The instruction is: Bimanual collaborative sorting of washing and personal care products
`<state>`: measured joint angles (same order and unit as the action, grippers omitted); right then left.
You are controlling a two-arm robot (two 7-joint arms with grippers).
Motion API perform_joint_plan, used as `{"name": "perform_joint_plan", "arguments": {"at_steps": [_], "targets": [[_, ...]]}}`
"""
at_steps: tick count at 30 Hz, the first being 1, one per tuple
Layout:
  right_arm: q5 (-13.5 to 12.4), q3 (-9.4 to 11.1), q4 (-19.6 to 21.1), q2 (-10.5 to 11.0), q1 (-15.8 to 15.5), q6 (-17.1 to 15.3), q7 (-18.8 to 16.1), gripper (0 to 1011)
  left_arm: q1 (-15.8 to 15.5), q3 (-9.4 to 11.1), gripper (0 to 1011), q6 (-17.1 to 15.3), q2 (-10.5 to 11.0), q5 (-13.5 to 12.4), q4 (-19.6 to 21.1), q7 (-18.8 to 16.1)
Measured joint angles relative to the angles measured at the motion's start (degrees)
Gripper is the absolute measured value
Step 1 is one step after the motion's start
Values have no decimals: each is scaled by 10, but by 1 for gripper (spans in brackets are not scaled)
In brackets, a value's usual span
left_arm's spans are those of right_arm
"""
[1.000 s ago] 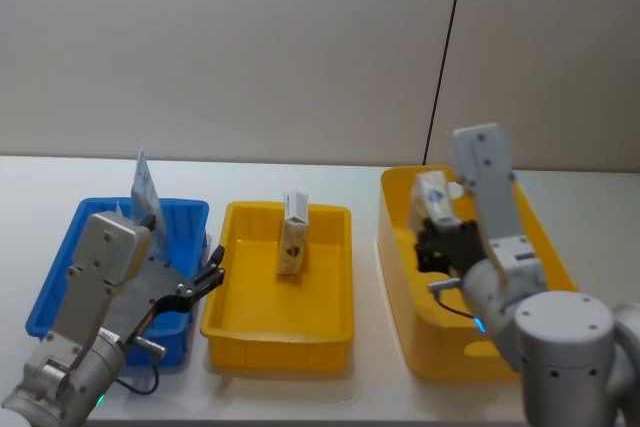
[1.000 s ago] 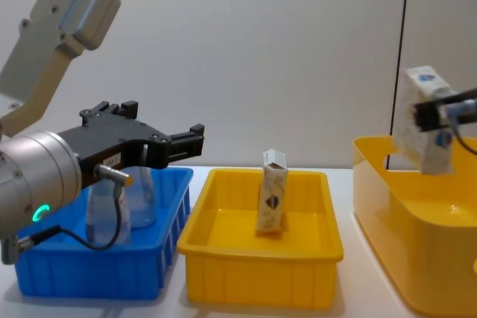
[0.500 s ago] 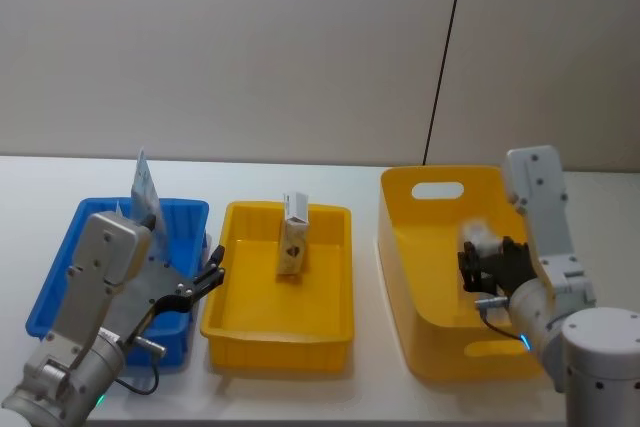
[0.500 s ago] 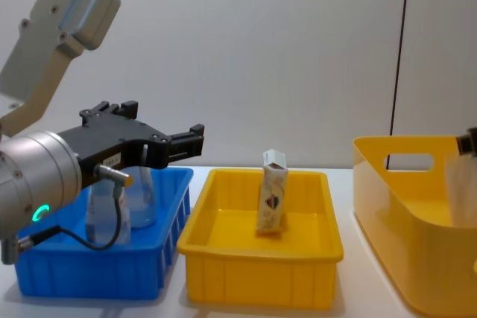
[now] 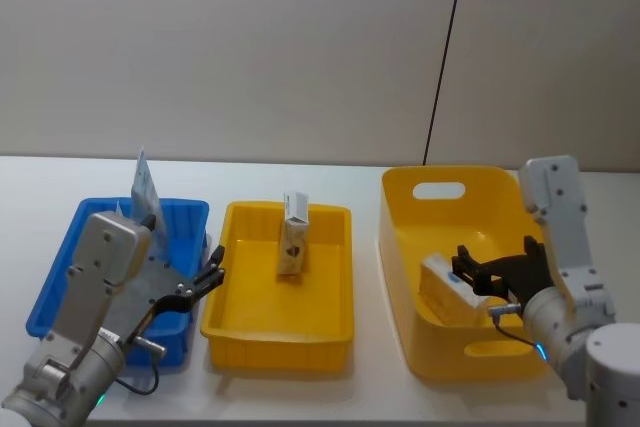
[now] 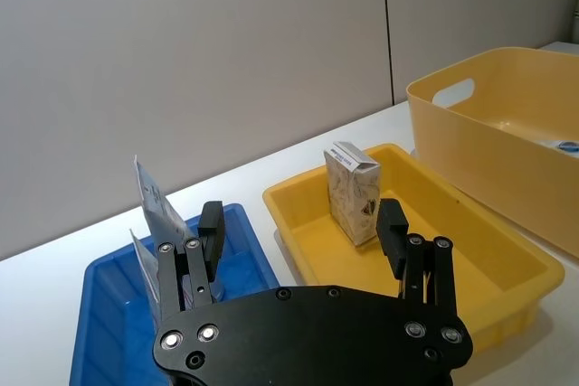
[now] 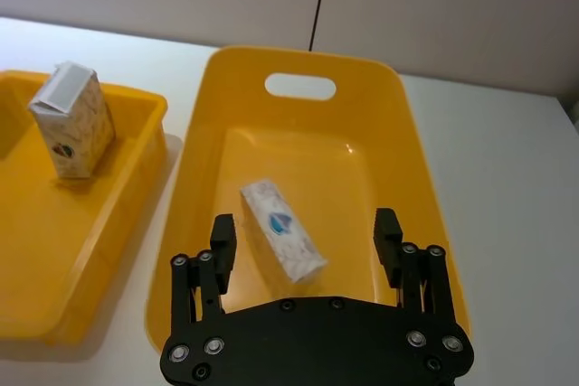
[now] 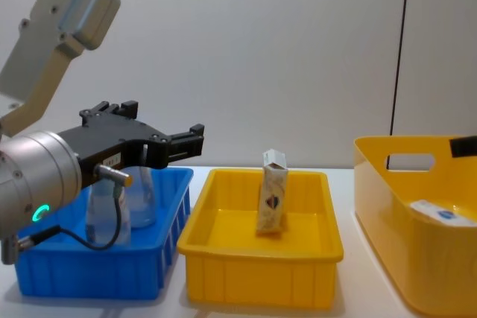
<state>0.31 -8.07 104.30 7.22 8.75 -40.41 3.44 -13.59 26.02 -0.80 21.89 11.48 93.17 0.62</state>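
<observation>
Left gripper (image 5: 215,269) open, empty, at the blue bin's (image 5: 60,247) 3 o'clock edge; a tube (image 5: 143,185) stands at its 12 o'clock; one carton (image 5: 292,237) upright mid-tray (image 5: 330,332); right gripper (image 7: 305,221) spread wide above a second carton (image 7: 282,230) lying toward 7 o'clock in the tub (image 7: 298,53); likely light, crushable card, best pinched gently across its long sides.

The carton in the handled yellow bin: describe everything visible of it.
The carton is a small whitish box, cardboard by its look, with a blue logo on its upper face. It lies flat and askew on the floor of the bin. The right gripper hovers above it, jaws open, clear of it.
</observation>
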Motion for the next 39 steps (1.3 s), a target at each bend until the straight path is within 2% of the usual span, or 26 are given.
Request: {"name": "perform_joint_plan", "arguments": {"at_steps": [4,6,9,15,17,18,22,30,39], "targets": [[-2,2,3,9,-9,33,-13,999,0,0,1001,0,0,0,0,0],[-2,2,3,12,-13,46,-18,1000,0,0,1001,0,0,0,0,0],[-3,2,5,22,-23,88,-31,1000,0,-1,1001,-1,-1,-1,0,0],[-3,2,7,35,-39,146,-49,1000,3,-5,1001,-12,-4,-6,2,-12],[-2,0,7,44,-48,185,-60,1000,4,-8,1001,-19,-6,-8,3,-19],[-2,0,7,44,-48,185,-60,1000,5,-10,1001,-25,-8,-10,4,-25],[-1,-2,7,54,-62,242,-77,1000,6,-16,1001,-39,-14,-14,4,-39],[0,-3,5,64,-79,302,-93,1000,5,-31,1001,-68,-27,-15,-3,-62],[2,-2,3,65,-91,341,-103,1000,-6,-45,1001,-93,-44,-3,-28,-67]]}}
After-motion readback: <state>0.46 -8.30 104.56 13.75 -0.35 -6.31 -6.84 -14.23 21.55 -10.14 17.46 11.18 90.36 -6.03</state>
